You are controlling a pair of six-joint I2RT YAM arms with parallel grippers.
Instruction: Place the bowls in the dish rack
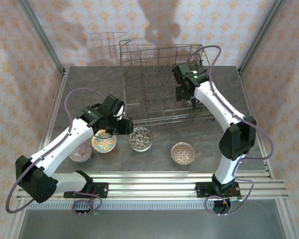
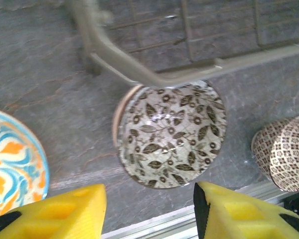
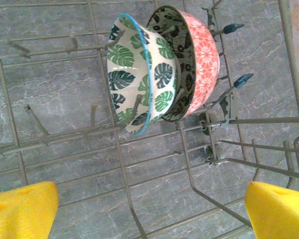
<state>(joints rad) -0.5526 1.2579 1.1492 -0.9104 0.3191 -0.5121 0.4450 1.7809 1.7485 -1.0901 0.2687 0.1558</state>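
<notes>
The grey wire dish rack [image 1: 154, 64] stands at the back middle of the table. Two bowls stand on edge among its tines: a green-leaf bowl [image 3: 134, 74] and a coral one [image 3: 204, 59]. My right gripper [image 3: 152, 214] hovers open over the rack floor, nothing between its yellow fingers [image 3: 25, 206]. On the table in front of the rack lies a brown leaf-patterned bowl [image 2: 170, 134] [image 1: 140, 138]. My left gripper [image 2: 149, 209] [image 1: 127, 127] is well above its rim, jaws apart and empty.
An orange-and-blue bowl [image 1: 104, 142], a pinkish bowl [image 1: 80, 151] and a brown lattice bowl [image 1: 183, 153] sit along the table's front. The rack's corner wire [image 2: 139, 69] runs close behind the leaf-patterned bowl. A metal rail [image 1: 154, 179] edges the table front.
</notes>
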